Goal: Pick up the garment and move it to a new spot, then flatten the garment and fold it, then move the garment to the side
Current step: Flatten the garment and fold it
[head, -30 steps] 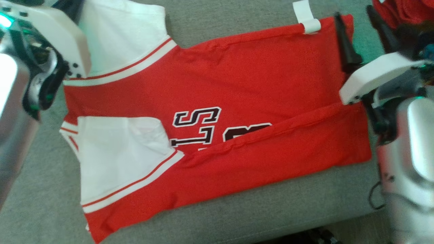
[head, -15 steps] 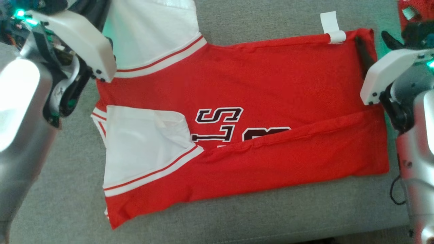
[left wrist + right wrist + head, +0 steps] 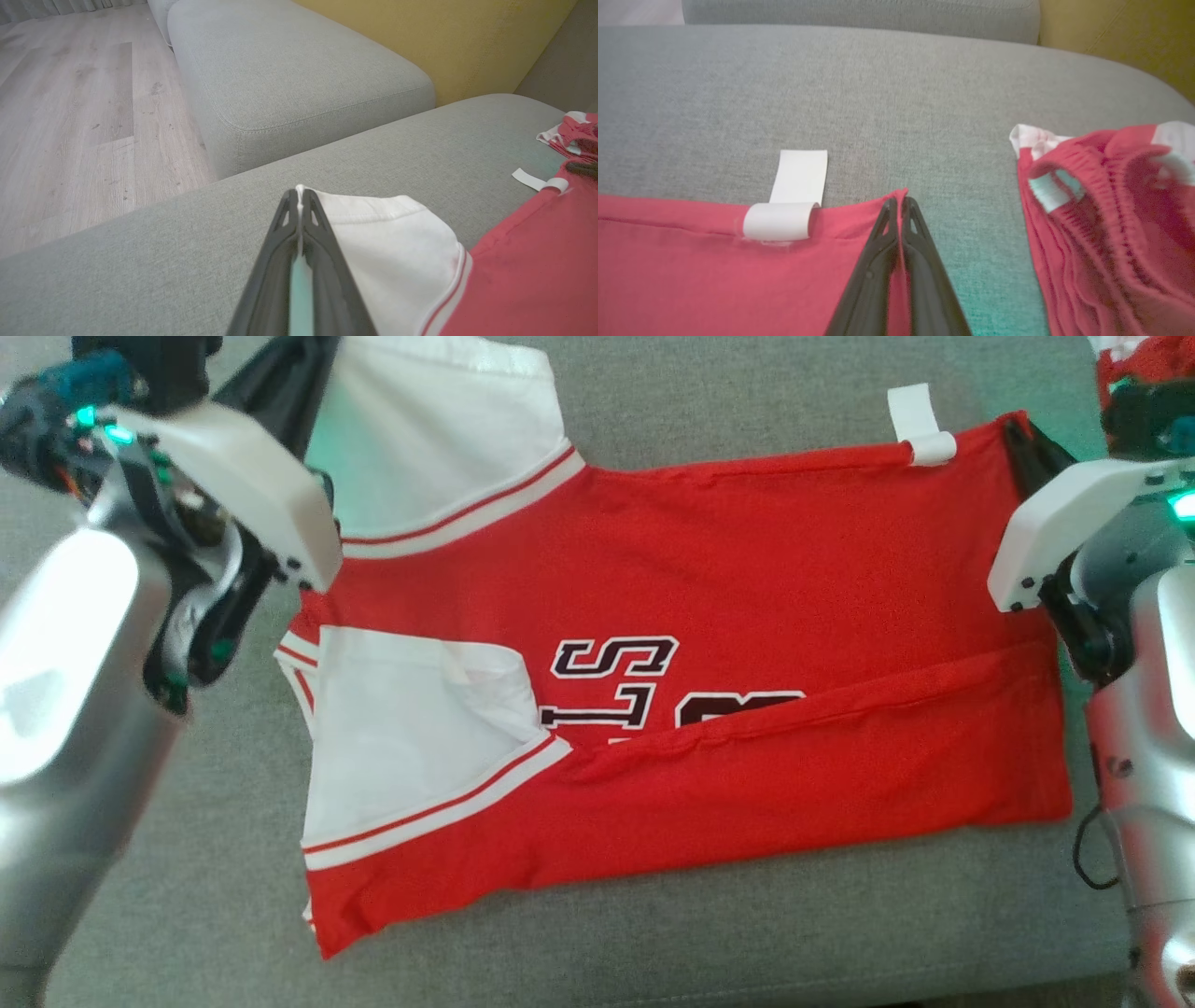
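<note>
Right gripper [image 3: 900, 200] has closed on the garment [image 3: 747, 569] corner.

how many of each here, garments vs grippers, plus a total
garments: 2, the jersey and a bunched red garment
grippers: 2, the left gripper and the right gripper, each shut on the jersey
total: 4
</note>
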Robot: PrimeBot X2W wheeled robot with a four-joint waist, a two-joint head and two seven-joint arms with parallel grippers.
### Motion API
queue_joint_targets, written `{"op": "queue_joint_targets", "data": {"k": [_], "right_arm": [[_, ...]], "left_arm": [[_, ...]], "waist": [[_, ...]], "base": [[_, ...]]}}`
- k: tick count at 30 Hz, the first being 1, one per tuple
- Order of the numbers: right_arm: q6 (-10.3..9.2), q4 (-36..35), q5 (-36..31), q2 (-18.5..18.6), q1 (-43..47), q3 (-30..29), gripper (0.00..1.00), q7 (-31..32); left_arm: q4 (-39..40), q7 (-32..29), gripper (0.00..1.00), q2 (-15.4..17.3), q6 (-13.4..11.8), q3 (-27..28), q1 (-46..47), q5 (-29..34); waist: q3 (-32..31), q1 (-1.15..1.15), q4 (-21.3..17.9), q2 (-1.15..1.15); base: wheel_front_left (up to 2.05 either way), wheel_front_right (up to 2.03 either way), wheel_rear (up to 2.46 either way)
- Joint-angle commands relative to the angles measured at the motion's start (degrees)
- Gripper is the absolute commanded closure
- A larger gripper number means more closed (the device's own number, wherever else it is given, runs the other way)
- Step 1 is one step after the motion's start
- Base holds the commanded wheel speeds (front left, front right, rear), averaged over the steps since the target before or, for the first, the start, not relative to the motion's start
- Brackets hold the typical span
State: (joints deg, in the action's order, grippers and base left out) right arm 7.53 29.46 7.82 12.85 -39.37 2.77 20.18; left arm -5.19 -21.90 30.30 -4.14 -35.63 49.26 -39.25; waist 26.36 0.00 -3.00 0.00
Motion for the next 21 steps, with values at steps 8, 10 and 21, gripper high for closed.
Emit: {"op": "queue_joint_targets", "data": {"k": [8, 10, 21], "right_arm": [[-0.04, -3.63, 1.82, 1.71, 3.13, 2.29, 1.0, -5.63], [-0.04, -4.64, 2.31, 2.2, 5.05, 2.72, 1.0, -5.98], [-0.04, -11.61, 3.72, 3.33, 16.35, 0.53, 1.0, -7.32]], "left_arm": [[7.35, 3.52, 1.0, 3.63, -1.97, 3.46, -7.24, -1.99], [9.61, 4.21, 1.0, 4.46, -2.8, 3.65, -10.33, -2.37], [19.47, 10.32, 1.0, 5.96, -9.59, 4.43, -30.24, -4.91]], "waist": [[-5.03, 0.0, 0.24, 0.0], [-6.29, 0.0, 0.38, 0.0], [-10.98, 0.0, 1.35, 0.0]], "base": [[0.0, 0.0, 0.0], [0.0, 0.0, 0.0], [0.0, 0.0, 0.0]]}}
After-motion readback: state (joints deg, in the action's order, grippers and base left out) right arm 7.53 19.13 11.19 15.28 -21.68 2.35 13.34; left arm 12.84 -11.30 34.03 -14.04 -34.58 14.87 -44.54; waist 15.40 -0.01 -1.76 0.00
